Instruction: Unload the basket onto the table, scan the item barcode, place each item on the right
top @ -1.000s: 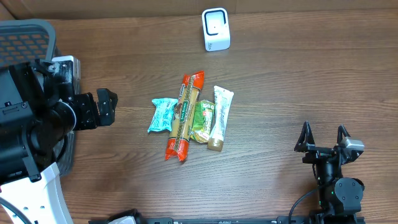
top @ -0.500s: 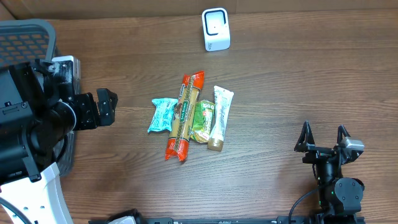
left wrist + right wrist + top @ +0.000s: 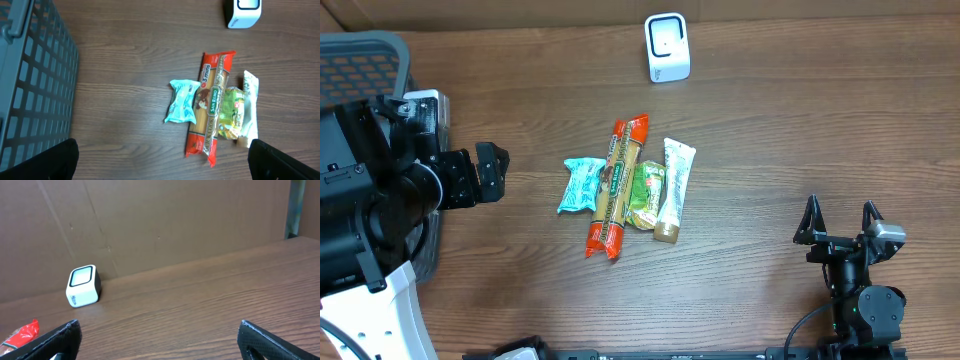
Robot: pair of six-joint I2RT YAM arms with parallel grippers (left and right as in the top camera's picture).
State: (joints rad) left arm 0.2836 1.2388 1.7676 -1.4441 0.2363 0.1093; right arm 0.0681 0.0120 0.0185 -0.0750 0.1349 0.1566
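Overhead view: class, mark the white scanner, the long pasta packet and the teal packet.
white scanner (image 3: 667, 47), overhead view, middle of its top face.
long pasta packet (image 3: 616, 187), overhead view, the label at mid-length.
teal packet (image 3: 582, 185), overhead view, centre of the wrapper.

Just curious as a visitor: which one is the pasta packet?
At the middle of the wooden table, four items lie side by side. The pasta packet is second from the left, the longest, with red ends.

Left arm (image 3: 380, 200), 9 o'clock: bulky black housings, white base shell (image 3: 380, 320), white block (image 3: 425, 105). Right arm (image 3: 862, 300), 5 o'clock: slim, black, green light (image 3: 855, 308), black cable (image 3: 805, 330). Right gripper (image 3: 840, 215): pointed black fingers (image 3: 811, 218), grey block (image 3: 885, 233).
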